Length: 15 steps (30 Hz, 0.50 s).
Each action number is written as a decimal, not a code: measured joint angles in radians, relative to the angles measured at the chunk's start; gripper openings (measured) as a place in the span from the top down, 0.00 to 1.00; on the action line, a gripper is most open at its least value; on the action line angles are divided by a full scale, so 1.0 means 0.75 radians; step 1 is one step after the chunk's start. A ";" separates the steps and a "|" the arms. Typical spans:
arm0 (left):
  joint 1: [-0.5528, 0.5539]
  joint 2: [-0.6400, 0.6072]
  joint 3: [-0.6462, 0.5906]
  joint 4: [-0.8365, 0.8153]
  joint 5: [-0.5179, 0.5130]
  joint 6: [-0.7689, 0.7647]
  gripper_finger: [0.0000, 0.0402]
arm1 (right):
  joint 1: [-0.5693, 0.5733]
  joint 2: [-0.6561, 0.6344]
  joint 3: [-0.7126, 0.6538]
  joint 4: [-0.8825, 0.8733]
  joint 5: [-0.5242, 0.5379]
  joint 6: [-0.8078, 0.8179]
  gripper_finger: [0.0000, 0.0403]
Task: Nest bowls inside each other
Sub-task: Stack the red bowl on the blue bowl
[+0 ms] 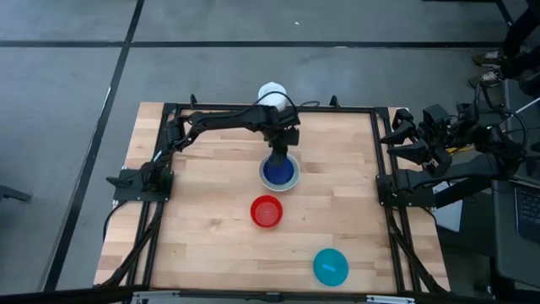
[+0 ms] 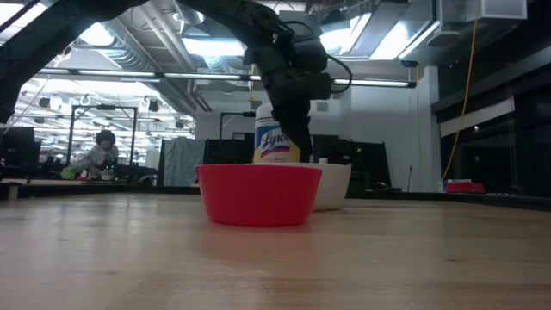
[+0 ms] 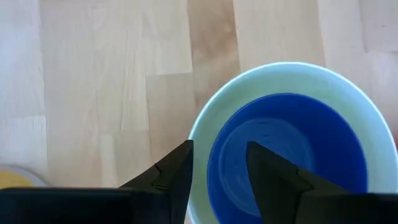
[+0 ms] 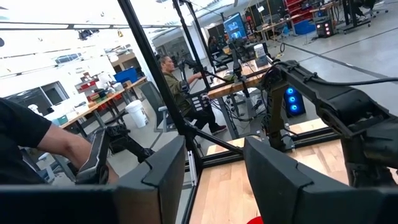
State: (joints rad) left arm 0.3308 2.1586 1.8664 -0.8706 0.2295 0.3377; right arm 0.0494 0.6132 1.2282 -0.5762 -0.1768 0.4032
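Observation:
A dark blue bowl (image 1: 279,171) sits nested inside a white bowl (image 1: 293,180) near the table's middle; in the left wrist view the blue bowl (image 3: 292,149) fills the white bowl (image 3: 205,130). My left gripper (image 3: 219,177) hangs open just above the white bowl's rim, one finger over the blue bowl and one outside the white wall, touching neither. A red bowl (image 1: 267,211) and a teal bowl (image 1: 331,266) stand apart on the wood. My right gripper (image 4: 214,177) waits open, level, off the table's right edge (image 1: 396,135).
A white canister (image 1: 272,93) with a yellow label (image 2: 277,142) stands at the far edge behind the nested bowls. In the low view the red bowl (image 2: 258,194) stands in front of the white bowl (image 2: 336,185). People sit at benches beyond the table (image 4: 171,81).

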 joint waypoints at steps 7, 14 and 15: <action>0.004 -0.019 0.000 -0.002 0.026 -0.060 0.65 | 0.000 0.000 0.000 -0.008 0.001 0.000 0.56; 0.082 -0.179 -0.002 0.186 0.211 -0.188 0.66 | 0.000 0.000 0.000 0.018 -0.085 -0.037 0.57; 0.090 -0.218 -0.001 0.229 0.214 -0.191 0.67 | 0.000 -0.004 0.000 0.044 -0.106 -0.047 0.57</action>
State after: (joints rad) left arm 0.3985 1.9948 1.8654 -0.6987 0.3903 0.1949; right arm 0.0495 0.6099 1.2280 -0.5431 -0.2561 0.3679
